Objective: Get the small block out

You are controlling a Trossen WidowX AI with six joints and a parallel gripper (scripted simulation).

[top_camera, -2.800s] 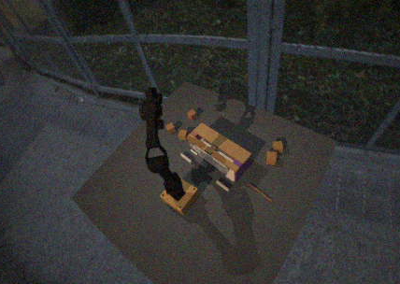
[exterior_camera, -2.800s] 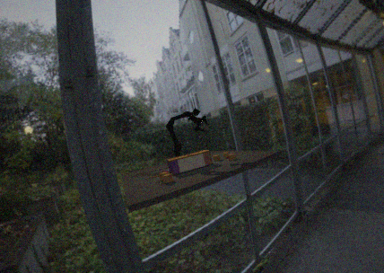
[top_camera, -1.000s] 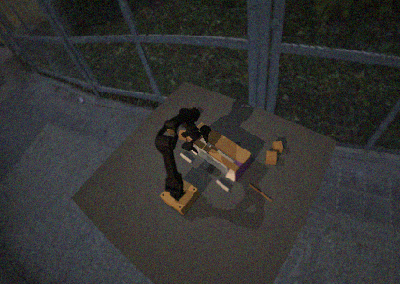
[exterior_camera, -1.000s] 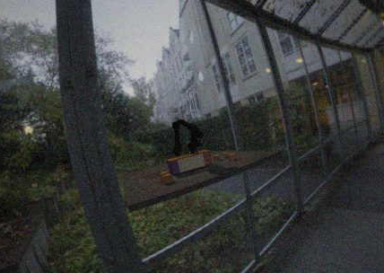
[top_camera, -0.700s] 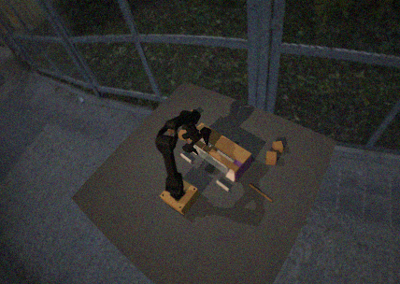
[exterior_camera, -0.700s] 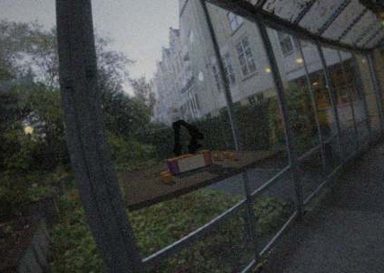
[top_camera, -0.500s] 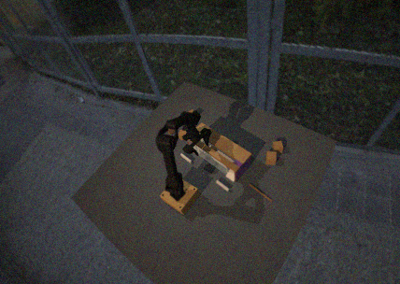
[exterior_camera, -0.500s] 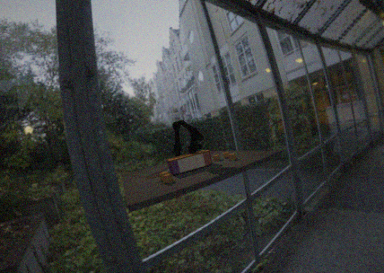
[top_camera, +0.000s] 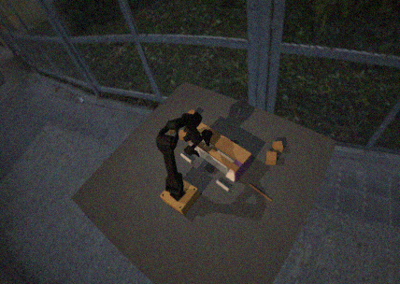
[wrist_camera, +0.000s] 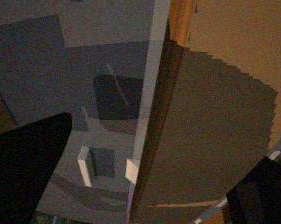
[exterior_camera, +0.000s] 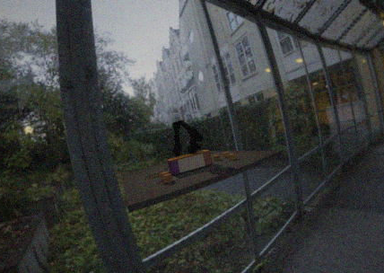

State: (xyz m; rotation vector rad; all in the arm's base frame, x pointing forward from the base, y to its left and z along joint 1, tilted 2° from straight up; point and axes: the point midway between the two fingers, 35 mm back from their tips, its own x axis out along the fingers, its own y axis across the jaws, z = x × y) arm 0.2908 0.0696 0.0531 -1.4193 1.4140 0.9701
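The arm (top_camera: 170,161) (exterior_camera: 185,130) covers the box's (top_camera: 236,151) (exterior_camera: 194,162) left end from above; the block can't be made out, and grain blurs everything.
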